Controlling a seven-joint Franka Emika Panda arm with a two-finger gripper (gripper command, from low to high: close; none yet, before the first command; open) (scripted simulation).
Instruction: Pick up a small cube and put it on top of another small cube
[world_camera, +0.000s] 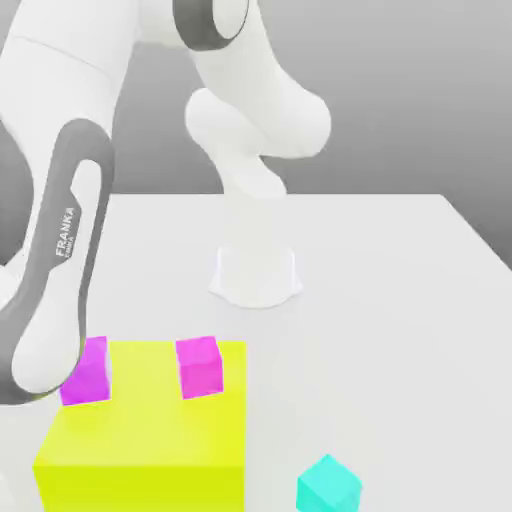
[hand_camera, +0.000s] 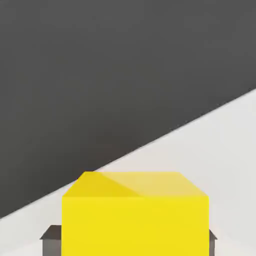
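A small orange-yellow cube (hand_camera: 135, 215) sits between my gripper (hand_camera: 131, 241). Dark fingertips (hand_camera: 50, 239) press against both of its sides, so the gripper is shut on it. The cube rests close to the white table (hand_camera: 220, 150). In the exterior view, two small magenta cubes (world_camera: 198, 366) (world_camera: 86, 370) show near the front left. The left one is partly covered by my white arm (world_camera: 60, 280).
A large lime-yellow block (world_camera: 150, 430) stands at the front of the exterior view's left, with the magenta cubes at its far edge. A cyan cube (world_camera: 328, 485) lies to its right. The arm's base (world_camera: 256, 275) stands mid-table.
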